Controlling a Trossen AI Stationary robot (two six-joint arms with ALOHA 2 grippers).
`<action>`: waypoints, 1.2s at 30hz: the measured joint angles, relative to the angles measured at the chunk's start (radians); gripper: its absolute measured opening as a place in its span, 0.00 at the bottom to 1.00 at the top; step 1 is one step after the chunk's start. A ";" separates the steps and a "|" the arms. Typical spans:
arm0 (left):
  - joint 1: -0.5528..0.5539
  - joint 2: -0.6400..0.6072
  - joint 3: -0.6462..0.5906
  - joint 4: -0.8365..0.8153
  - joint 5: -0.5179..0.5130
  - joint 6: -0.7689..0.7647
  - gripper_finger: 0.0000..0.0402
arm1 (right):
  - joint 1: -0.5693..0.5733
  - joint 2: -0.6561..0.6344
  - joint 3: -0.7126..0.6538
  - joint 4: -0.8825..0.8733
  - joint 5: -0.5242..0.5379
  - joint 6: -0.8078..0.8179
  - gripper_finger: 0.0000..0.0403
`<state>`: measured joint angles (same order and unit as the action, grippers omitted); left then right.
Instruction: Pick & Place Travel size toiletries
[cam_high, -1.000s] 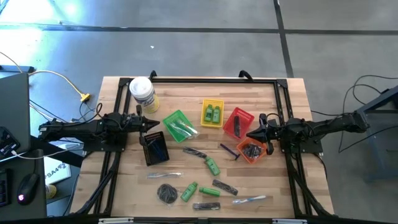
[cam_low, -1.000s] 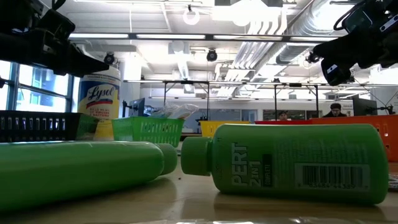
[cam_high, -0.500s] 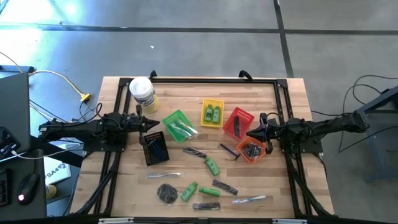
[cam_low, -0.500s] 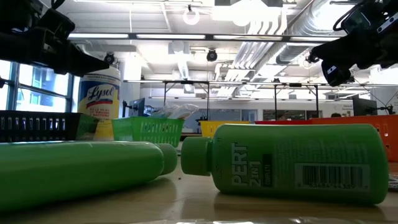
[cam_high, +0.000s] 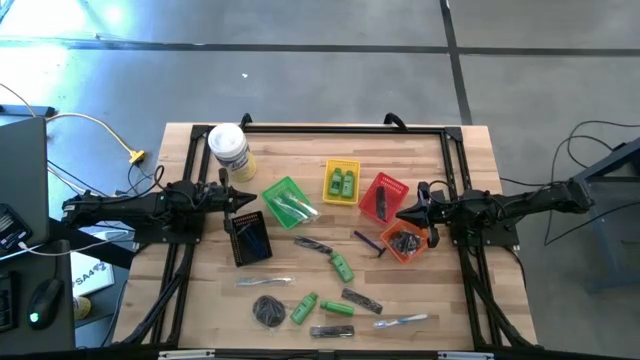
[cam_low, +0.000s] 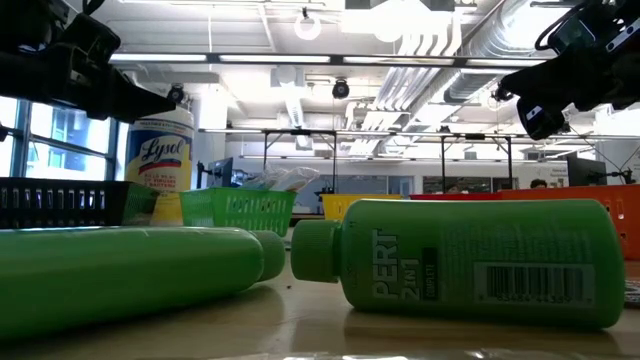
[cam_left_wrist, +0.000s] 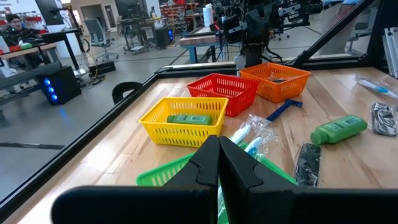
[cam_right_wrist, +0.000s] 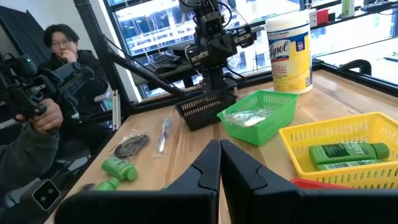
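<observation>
On the wooden table (cam_high: 420, 160), high view: left gripper (cam_high: 247, 197), fingers together, empty, beside the black basket (cam_high: 248, 237); right gripper (cam_high: 403, 214), likewise closed, above the orange basket (cam_high: 404, 243). Loose toiletries lie near the front edge, including green bottles (cam_high: 342, 267) and a dark disc (cam_high: 268, 312). Low view: two green bottles (cam_low: 480, 260) lying on their sides. Left wrist view: yellow basket (cam_left_wrist: 180, 127) holds bottles; closed fingertips (cam_left_wrist: 217, 163). Right wrist view: green basket (cam_right_wrist: 261, 118) with clear-wrapped pieces

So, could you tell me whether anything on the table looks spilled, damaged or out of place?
Nothing looks spilled or broken. The oddity is sorting: two green bottles sit in the yellow basket, yet others, such as three green bottles, a purple razor and a dark disc, lie loose on the table. Both arms wait, grippers shut.
</observation>
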<state>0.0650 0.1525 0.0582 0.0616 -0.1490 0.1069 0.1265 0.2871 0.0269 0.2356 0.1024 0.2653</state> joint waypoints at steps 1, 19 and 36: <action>0.000 0.000 0.000 0.000 0.000 0.000 0.00 | 0.000 0.000 0.000 0.000 0.000 0.000 0.01; 0.000 0.000 0.000 0.012 0.000 -0.009 0.00 | 0.000 0.000 0.000 0.000 -0.001 0.003 0.01; 0.000 0.000 0.000 0.018 0.000 -0.011 0.00 | 0.000 0.000 0.000 -0.001 0.001 0.000 0.01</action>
<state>0.0650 0.1524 0.0582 0.0799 -0.1491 0.0954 0.1265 0.2871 0.0269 0.2348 0.1036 0.2657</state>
